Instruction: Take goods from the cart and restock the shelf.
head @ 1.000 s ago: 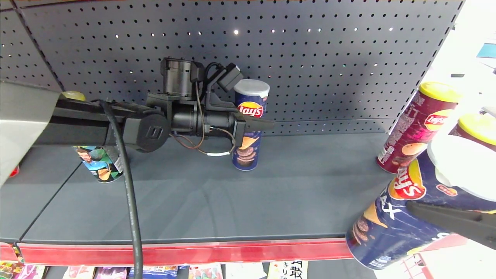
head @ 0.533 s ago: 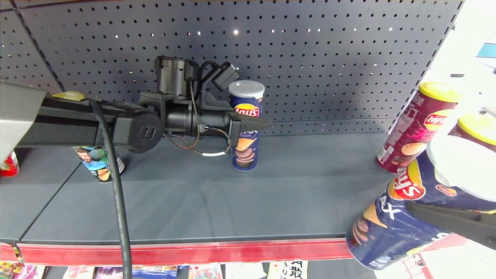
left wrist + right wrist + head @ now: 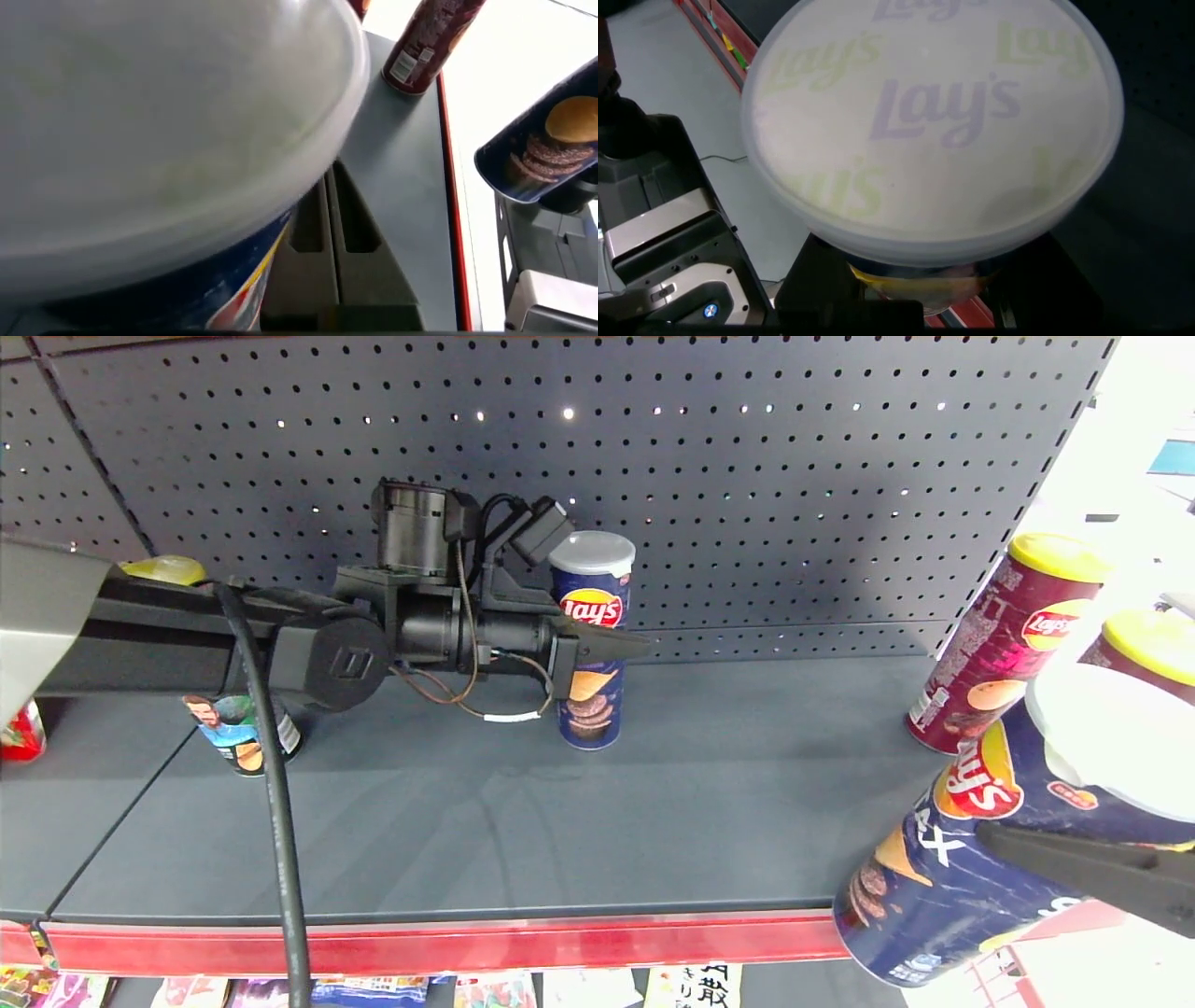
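On the shelf (image 3: 467, 821), the left gripper (image 3: 624, 640) sits closed in front of an upright can (image 3: 590, 709), while the right gripper (image 3: 1027, 845) clamps a tilted can (image 3: 943, 887).

Open shelf (image 3: 691, 821) runs between the standing blue can (image 3: 590, 709) near the pegboard (image 3: 766, 504) and the maroon cans (image 3: 1004, 639) at the right end. The left arm (image 3: 168, 644) bars the left rear above a colourful can (image 3: 238, 737); a tilted blue can (image 3: 943, 859) crowds the front right corner.

Dim shelf (image 3: 597, 821), white glare at right.
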`<state>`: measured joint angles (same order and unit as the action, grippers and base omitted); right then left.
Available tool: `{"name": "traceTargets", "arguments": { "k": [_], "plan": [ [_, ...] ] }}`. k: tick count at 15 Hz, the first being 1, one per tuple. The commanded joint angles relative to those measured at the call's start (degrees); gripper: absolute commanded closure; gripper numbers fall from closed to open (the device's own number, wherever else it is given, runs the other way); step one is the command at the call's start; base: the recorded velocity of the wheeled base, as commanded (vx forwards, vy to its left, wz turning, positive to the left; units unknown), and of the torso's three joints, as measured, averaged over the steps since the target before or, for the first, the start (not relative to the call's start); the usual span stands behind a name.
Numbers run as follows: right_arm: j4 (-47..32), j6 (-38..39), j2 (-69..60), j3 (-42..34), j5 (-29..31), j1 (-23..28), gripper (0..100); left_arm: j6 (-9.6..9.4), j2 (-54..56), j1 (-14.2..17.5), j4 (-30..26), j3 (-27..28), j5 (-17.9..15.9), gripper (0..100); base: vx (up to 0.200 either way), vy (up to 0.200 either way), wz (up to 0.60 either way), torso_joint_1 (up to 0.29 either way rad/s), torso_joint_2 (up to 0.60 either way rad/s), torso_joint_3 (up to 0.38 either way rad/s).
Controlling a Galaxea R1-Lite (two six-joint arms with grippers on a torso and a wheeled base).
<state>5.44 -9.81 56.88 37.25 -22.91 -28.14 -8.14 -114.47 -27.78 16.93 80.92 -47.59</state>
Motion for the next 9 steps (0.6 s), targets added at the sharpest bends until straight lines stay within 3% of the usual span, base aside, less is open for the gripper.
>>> {"name": "traceTargets", "arguments": {
  "k": [1,9],
  "plan": [
    [0.0,0.0,0.1,-0.2,0.0,-0.1,100,0.06,0.4,0.0,0.0,-0.2,0.1,100,0.0,0.0,0.0,0.0,0.0,0.0],
    [-0.1,0.0,0.2,-0.2,0.0,0.0,100,0.06,1.4,-0.2,0.5,-1.7,-0.3,100,0.0,0.0,0.0,0.0,0.0,0.0]
  ]
}}
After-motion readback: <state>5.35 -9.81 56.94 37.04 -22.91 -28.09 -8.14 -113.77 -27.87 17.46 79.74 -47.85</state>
